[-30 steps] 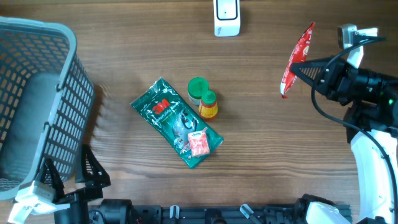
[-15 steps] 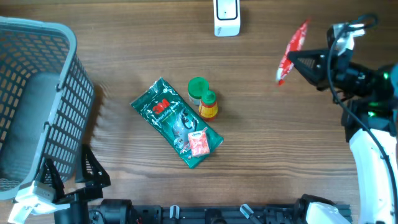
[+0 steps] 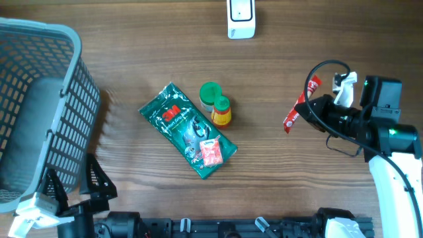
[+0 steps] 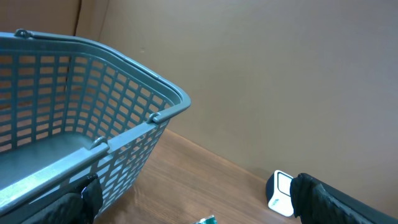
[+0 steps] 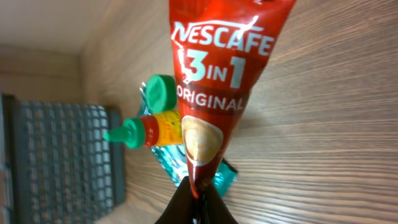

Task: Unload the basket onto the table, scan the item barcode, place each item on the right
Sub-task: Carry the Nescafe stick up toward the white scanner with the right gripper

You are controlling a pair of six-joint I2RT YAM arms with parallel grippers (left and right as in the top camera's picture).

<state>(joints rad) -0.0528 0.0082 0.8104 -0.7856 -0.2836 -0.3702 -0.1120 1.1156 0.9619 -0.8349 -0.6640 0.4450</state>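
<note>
Counts: one sachet (image 3: 295, 112), one scanner (image 3: 241, 18), one basket (image 3: 41, 32), two bottles (image 3: 221, 111), two packets (image 3: 177, 127).

The coffee packet (image 5: 214, 81) is long, thin and red. White letters on it say NESCAFE 3 IN 1 ORIGINAL, with a round, light brown picture under them. The right gripper (image 5: 196, 198) pinches it tight near the middle, on the right side. The scanner (image 3: 240, 18) is a small white box. It stands at the far edge of the table (image 3: 132, 53), well apart from the packet.
</note>
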